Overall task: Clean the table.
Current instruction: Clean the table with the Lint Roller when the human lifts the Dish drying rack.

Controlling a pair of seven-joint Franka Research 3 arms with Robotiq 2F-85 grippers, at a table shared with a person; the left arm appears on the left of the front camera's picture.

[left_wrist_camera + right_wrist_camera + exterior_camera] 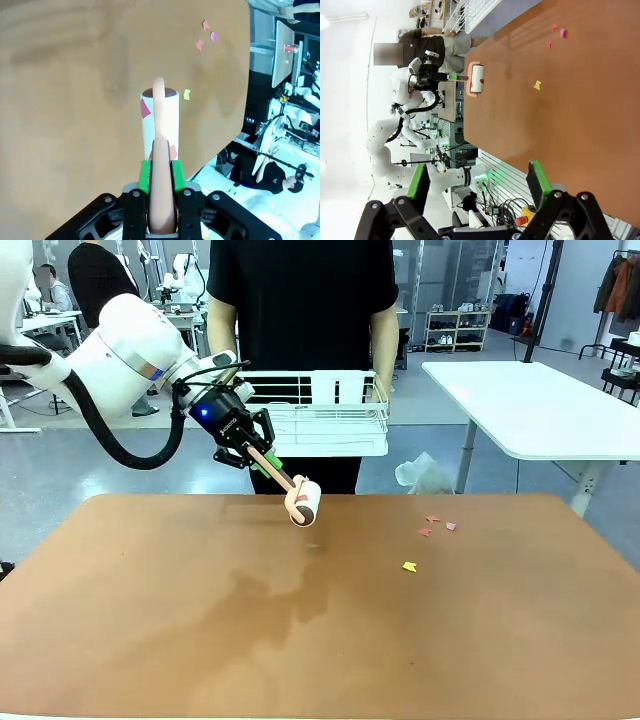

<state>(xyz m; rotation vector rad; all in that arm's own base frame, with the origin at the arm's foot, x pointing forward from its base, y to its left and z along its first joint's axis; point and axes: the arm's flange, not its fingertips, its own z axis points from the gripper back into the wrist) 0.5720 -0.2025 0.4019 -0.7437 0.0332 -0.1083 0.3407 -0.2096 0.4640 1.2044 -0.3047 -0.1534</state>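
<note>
The left gripper (262,462) pinches a white lint roller (305,502) by its peach handle over the far side of the matte reddish-brown table (200,640). The left wrist view reveals pink scraps (145,108) stuck on the roll. The right wrist view shows the right gripper (477,170) with its fingers spread.

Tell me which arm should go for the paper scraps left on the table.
Left. The left pincer is shut on the lint roller, which is over the table, with the pink scraps and yellow scrap off to its right. The right pincer is open and empty.
</note>
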